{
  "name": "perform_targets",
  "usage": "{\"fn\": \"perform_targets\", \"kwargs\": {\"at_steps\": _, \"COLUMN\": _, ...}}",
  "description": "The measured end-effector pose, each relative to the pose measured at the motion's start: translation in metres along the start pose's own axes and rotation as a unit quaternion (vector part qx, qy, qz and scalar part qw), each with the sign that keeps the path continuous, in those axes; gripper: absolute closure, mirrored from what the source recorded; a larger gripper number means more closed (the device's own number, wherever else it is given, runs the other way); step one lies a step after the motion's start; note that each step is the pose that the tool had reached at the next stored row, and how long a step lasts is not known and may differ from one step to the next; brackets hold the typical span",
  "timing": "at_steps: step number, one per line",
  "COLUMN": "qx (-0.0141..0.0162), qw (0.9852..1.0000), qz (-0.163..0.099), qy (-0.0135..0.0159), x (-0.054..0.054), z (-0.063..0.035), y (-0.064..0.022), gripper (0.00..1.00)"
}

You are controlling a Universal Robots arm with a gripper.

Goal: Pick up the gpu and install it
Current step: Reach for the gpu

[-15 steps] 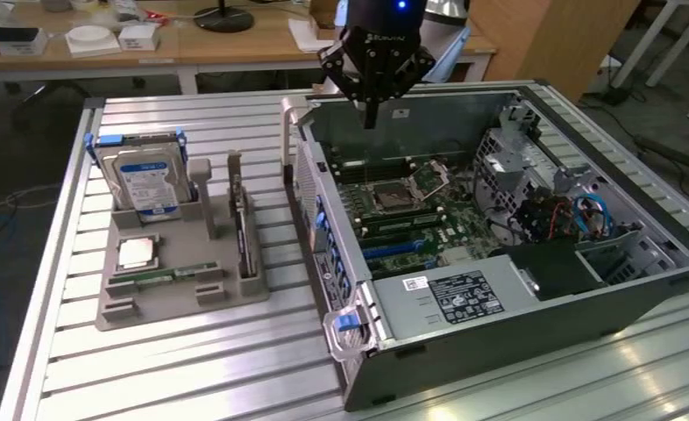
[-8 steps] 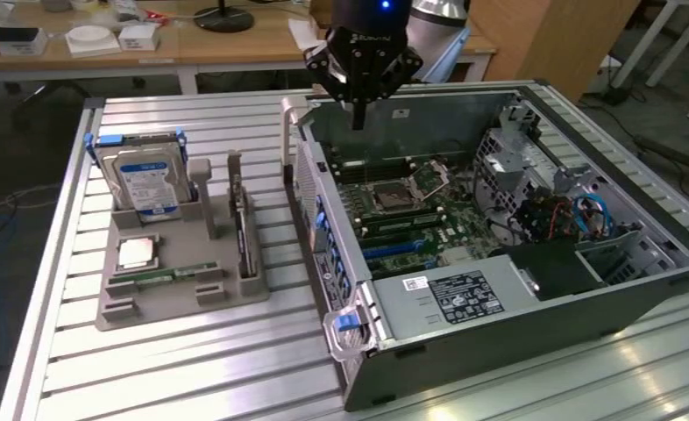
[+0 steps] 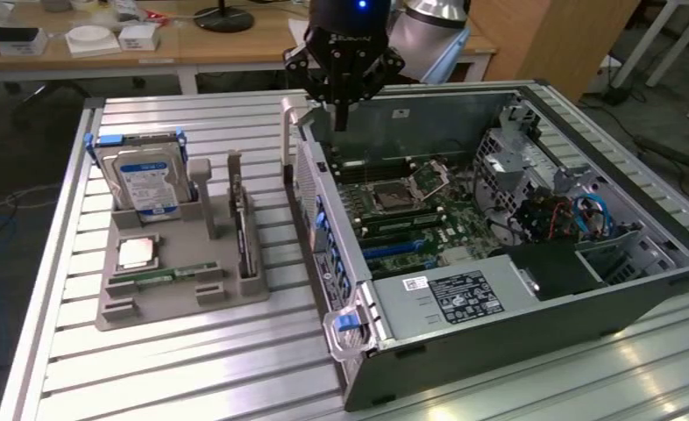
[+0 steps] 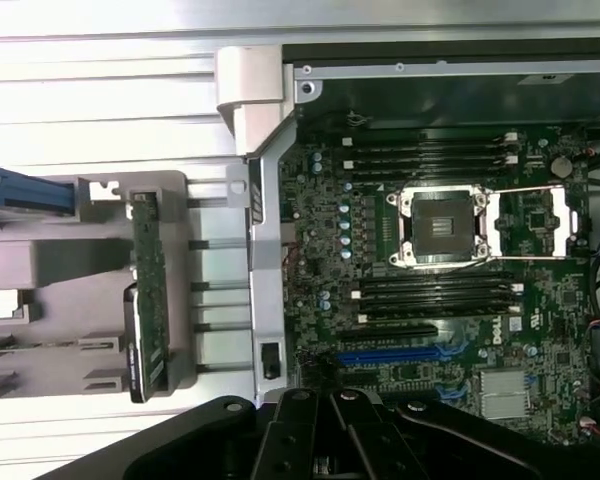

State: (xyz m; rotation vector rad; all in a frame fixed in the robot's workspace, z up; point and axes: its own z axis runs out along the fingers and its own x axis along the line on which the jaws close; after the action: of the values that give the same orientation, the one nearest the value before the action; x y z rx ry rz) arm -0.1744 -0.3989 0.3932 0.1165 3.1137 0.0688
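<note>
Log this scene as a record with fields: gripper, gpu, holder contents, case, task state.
gripper: the gripper hangs above the far end of the computer case, on the holder's side, nothing visibly held
gpu: the gpu stands on edge in the grey holder, apart from the gripper
holder contents: hard drive, processor chip, memory stick, gpu
case: on its side, open, motherboard exposed
task state: gpu not yet picked up

In the exterior view, on the table, the computer case lies at three o'clock of the parts holder. In the holder the gpu stands at three o'clock, the hard drive at eleven.
</note>
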Motion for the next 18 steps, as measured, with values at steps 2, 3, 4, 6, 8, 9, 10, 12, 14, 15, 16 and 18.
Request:
{"fn": "perform_targets", "kwargs": {"at_steps": 2, "qx": 0.0, "qw": 1.0, "qz": 0.0, "qy": 0.0, "x": 0.005, "z": -0.0001, "y": -0.0004, "gripper": 0.9}}
{"fn": "perform_targets", "kwargs": {"at_steps": 3, "qx": 0.0, "qw": 1.0, "qz": 0.0, "qy": 0.0, "x": 0.007, "z": -0.0001, "y": -0.0005, "gripper": 0.9}}
{"fn": "perform_targets", "kwargs": {"at_steps": 4, "qx": 0.0, "qw": 1.0, "qz": 0.0, "qy": 0.0, "x": 0.009, "z": -0.0002, "y": -0.0006, "gripper": 0.9}}
{"fn": "perform_targets", "kwargs": {"at_steps": 6, "qx": 0.0, "qw": 1.0, "qz": 0.0, "qy": 0.0, "x": 0.013, "z": -0.0003, "y": -0.001, "gripper": 0.9}}
{"fn": "perform_targets", "kwargs": {"at_steps": 8, "qx": 0.0, "qw": 1.0, "qz": 0.0, "qy": 0.0, "x": 0.017, "z": -0.0004, "y": -0.0013, "gripper": 0.9}}
{"fn": "perform_targets", "kwargs": {"at_steps": 9, "qx": 0.0, "qw": 1.0, "qz": 0.0, "qy": 0.0, "x": 0.02, "z": -0.0004, "y": -0.0015, "gripper": 0.9}}
{"fn": "perform_targets", "kwargs": {"at_steps": 10, "qx": 0.0, "qw": 1.0, "qz": 0.0, "qy": 0.0, "x": 0.022, "z": -0.0004, "y": -0.0016, "gripper": 0.9}}
{"fn": "perform_targets", "kwargs": {"at_steps": 12, "qx": 0.0, "qw": 1.0, "qz": 0.0, "qy": 0.0, "x": 0.026, "z": -0.0004, "y": -0.0019, "gripper": 0.9}}
{"fn": "perform_targets", "kwargs": {"at_steps": 14, "qx": 0.0, "qw": 1.0, "qz": 0.0, "qy": 0.0, "x": 0.031, "z": -0.0005, "y": -0.0023, "gripper": 0.9}}
{"fn": "perform_targets", "kwargs": {"at_steps": 15, "qx": 0.0, "qw": 1.0, "qz": 0.0, "qy": 0.0, "x": 0.033, "z": -0.0005, "y": -0.0025, "gripper": 0.9}}
{"fn": "perform_targets", "kwargs": {"at_steps": 16, "qx": 0.0, "qw": 1.0, "qz": 0.0, "qy": 0.0, "x": 0.035, "z": -0.0005, "y": -0.0027, "gripper": 0.9}}
{"fn": "perform_targets", "kwargs": {"at_steps": 18, "qx": 0.0, "qw": 1.0, "qz": 0.0, "qy": 0.0, "x": 0.04, "z": -0.0005, "y": -0.003, "gripper": 0.9}}
